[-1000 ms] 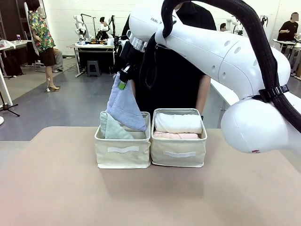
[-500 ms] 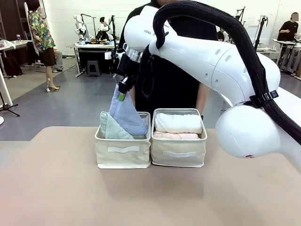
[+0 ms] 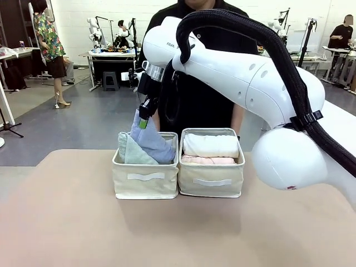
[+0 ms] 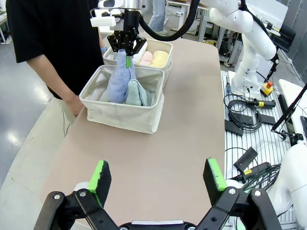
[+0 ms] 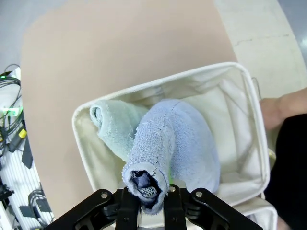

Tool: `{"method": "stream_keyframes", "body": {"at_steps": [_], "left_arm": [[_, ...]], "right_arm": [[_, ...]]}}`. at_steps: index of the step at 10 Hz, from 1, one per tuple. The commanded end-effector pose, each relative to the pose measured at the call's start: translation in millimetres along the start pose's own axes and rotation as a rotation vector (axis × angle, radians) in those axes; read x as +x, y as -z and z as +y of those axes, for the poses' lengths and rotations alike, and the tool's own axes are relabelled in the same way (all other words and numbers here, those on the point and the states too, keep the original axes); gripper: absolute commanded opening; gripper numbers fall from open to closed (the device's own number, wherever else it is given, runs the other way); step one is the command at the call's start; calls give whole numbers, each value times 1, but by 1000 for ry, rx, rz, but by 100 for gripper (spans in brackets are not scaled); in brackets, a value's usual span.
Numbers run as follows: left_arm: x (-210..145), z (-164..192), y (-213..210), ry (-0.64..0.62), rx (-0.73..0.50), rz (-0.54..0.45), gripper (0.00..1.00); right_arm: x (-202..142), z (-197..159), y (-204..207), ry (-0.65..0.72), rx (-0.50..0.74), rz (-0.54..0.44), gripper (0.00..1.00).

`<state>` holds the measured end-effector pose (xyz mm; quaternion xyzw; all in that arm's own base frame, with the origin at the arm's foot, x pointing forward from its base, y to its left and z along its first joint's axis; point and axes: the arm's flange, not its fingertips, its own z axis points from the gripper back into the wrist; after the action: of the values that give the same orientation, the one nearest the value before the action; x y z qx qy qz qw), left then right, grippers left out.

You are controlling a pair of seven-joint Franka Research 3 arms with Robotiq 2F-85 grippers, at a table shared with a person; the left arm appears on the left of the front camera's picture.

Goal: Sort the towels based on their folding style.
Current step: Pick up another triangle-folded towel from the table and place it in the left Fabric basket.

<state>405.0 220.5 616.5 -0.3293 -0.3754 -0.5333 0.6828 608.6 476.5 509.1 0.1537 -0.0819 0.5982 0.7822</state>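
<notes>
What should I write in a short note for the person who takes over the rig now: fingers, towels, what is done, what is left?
Right gripper: shut on the light blue towel, tip pinched, its lower part already inside the left basket beside the pale teal towel.
Left gripper: open, holding nothing, above the table.
Right basket: white, pale pink and yellow rolls visible.
Done: no towels lie on the table.
Left: release the blue towel, withdraw.
</notes>
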Motion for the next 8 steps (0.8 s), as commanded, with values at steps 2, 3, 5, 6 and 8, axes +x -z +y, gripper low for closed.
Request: {"method": "stream_keyframes", "body": {"at_steps": [2,3,5,6,8], "left_arm": [[0,-3,2,-4,13,6,100],[0,-3,2,-4,13,6,100],[0,-3,2,-4,13,6,100],[0,-3,2,-4,13,6,100],[0,-3,2,-4,13,6,100]], "right_arm": [[48,-32,10,-41,20,78,17],[49,-34,15,-54,19,85,17],[56,-39,21,-84,2,97,17],[64,-36,20,-106,-10,109,17],[78,-32,21,-148,-26,131,17]]}}
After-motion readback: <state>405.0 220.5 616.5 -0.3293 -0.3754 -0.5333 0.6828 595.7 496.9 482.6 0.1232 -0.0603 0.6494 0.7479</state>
